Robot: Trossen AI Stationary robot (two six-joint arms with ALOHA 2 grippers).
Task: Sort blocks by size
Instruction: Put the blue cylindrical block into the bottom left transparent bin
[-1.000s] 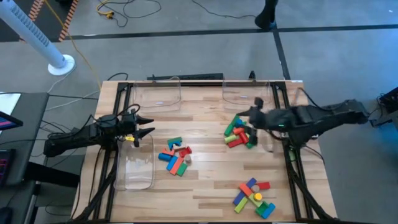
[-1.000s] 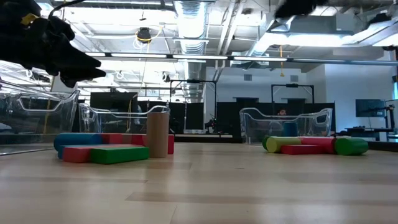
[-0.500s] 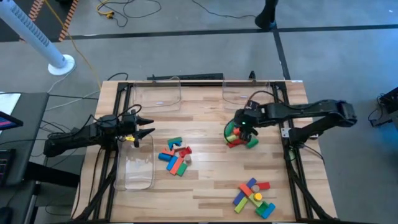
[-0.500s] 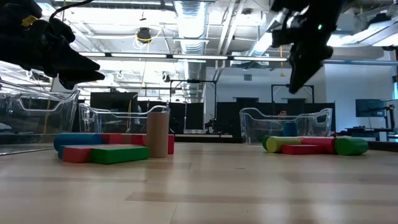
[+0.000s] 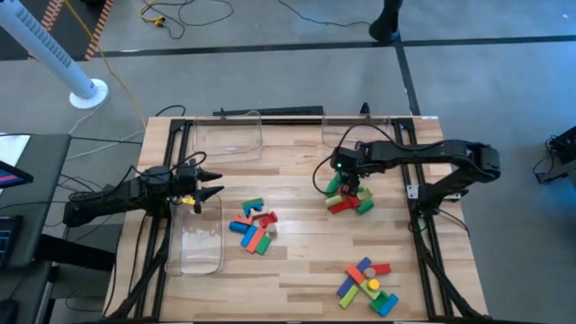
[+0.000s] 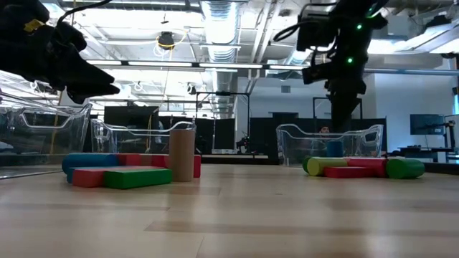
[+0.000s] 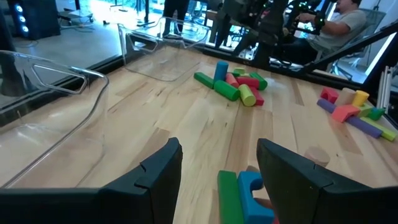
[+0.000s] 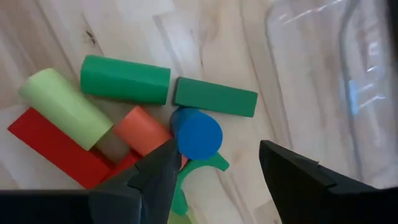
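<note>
- The right end effector (image 5: 346,183) hangs above a cluster of blocks (image 5: 346,195) in the right half of the table (image 5: 297,261), toward the far edge. Its fingers (image 8: 292,177) stand wide apart and hold nothing.
- In the right wrist view, directly below those fingers, an upright blue cylinder (image 8: 197,133) stands among a light green cylinder (image 8: 65,108), a dark green cylinder (image 8: 125,79), a green bar (image 8: 215,96), an orange block (image 8: 142,129) and a red bar (image 8: 53,149), all lying close together, most of them touching.
- A clear bin (image 8: 329,74) sits just beside this cluster; in the high view it is the right one of two bins along the far edge (image 5: 358,135), the other (image 5: 229,135) lying toward the far left corner.
- The left end effector (image 5: 205,190) hovers near the left edge of the table, over the far end of a third clear bin (image 5: 193,245). Its fingers (image 7: 155,177) are parted fairly wide, with nothing between them.
- A second group of blocks (image 5: 253,226) lies near the middle of the table, just right of that bin: blue, red, green and orange pieces, with a wooden cylinder (image 6: 181,153) standing upright in the low view.
- A third group (image 5: 367,283) lies near the front right corner, with blue, red, yellow, green and purple pieces.
- In the left wrist view a person (image 7: 336,22) sits beyond the table.
</note>
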